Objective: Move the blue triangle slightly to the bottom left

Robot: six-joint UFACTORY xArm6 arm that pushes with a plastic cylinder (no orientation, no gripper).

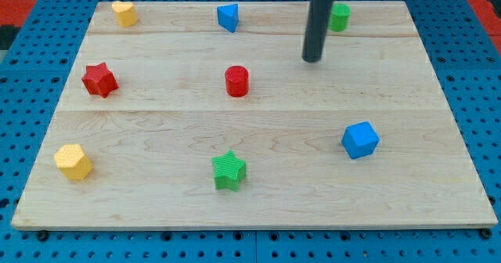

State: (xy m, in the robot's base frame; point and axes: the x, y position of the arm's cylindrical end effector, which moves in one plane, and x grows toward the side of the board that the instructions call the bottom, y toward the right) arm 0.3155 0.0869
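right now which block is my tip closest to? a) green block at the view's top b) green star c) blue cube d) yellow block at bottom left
a: my tip ends just below and left of the green block at the view's top; the others lie far off.

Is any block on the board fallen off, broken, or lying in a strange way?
Nothing stands out. All eight blocks rest on the wooden board, apart from one another. My tip touches none; the blue triangle is at the view's top, to its left.
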